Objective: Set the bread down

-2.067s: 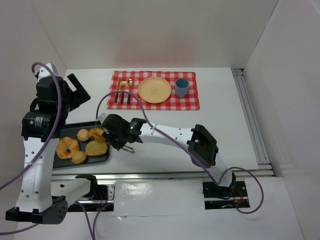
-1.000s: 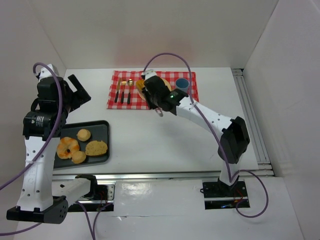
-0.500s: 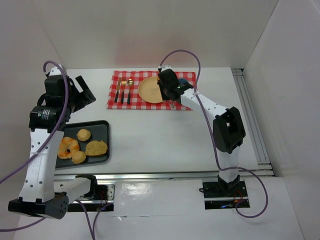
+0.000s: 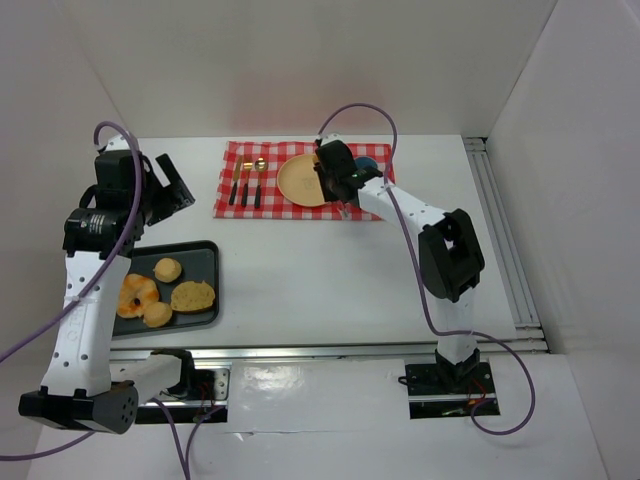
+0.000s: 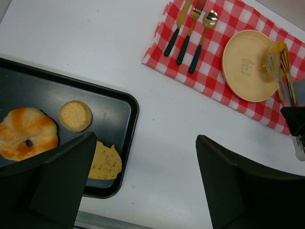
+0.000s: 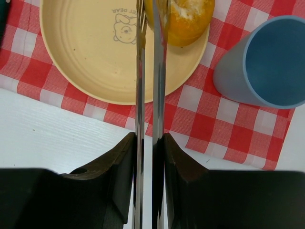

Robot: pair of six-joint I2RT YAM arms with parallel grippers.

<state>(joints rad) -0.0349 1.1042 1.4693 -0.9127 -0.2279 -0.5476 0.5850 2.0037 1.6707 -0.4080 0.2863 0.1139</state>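
My right gripper (image 6: 150, 143) is shut on metal tongs (image 6: 151, 71). The tongs pinch an orange-brown piece of bread (image 6: 186, 16) over the far right rim of the yellow plate (image 6: 90, 62). In the top view the right gripper (image 4: 338, 178) is at the plate's (image 4: 298, 182) right edge on the checked cloth. The left wrist view shows the tongs and the bread (image 5: 278, 51) at the plate (image 5: 243, 67). My left gripper (image 5: 147, 181) is open and empty, high above the table beside the black tray (image 5: 121, 102).
The tray (image 4: 205, 250) holds a ring-shaped bread (image 4: 135, 295), a small bun (image 4: 168, 269), a flat bread (image 4: 193, 295) and another piece (image 4: 157, 314). A blue cup (image 6: 267, 62) stands right of the plate. Cutlery (image 5: 193, 28) lies on the cloth (image 4: 385, 205) to its left.
My right arm carried the bread in the tongs from the tray to the plate and has moved only slightly over the last half second. My left arm shifted slightly.
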